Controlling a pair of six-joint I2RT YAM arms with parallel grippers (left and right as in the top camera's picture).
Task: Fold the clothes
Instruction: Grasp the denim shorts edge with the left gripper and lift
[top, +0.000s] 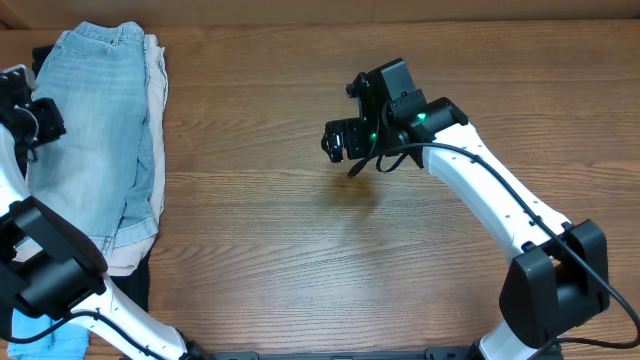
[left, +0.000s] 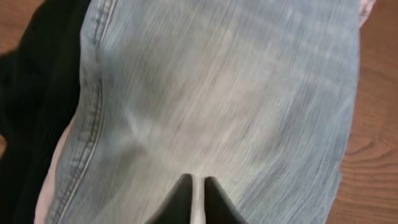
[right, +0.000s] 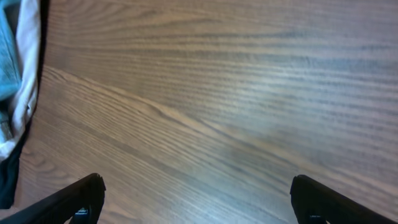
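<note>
The left claw (left: 198, 182) hovered shut and empty above the shorts (left: 224, 93) (right claw (right: 196, 183) gaped above the tabletop (right: 249, 93)).

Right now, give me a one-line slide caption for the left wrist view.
Left gripper shut and empty above pale denim shorts; black garment at left, wooden table at right.

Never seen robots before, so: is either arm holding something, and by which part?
The left gripper is closed above the denim shorts and holds nothing. The right gripper is open and holds nothing.
</note>
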